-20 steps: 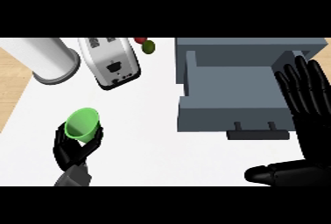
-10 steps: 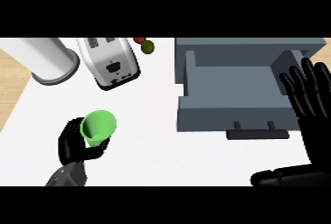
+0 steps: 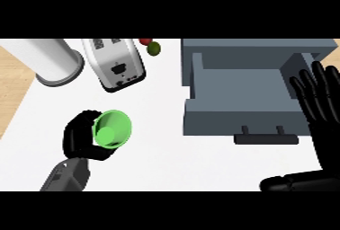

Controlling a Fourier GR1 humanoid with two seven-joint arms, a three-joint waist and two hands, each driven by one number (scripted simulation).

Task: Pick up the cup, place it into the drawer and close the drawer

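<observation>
Below, from the head view, I see my left hand [image 3: 81,139] curled round the green cup [image 3: 111,130], which sits at the near left of the white counter [image 3: 172,157], tilted so its mouth faces up and to the right. My right hand [image 3: 322,101] rests at the right edge, fingers straight and spread, pointing to the far side, overlapping the right side of the open grey drawer [image 3: 246,114]. The drawer's dark handle [image 3: 266,138] faces the near side. At far left stands a white cylindrical canister [image 3: 50,60]; just right of it lies a silver toaster [image 3: 116,63]. Two small round items, one red [image 3: 145,41] and one green [image 3: 154,48], lie just right of the toaster.
</observation>
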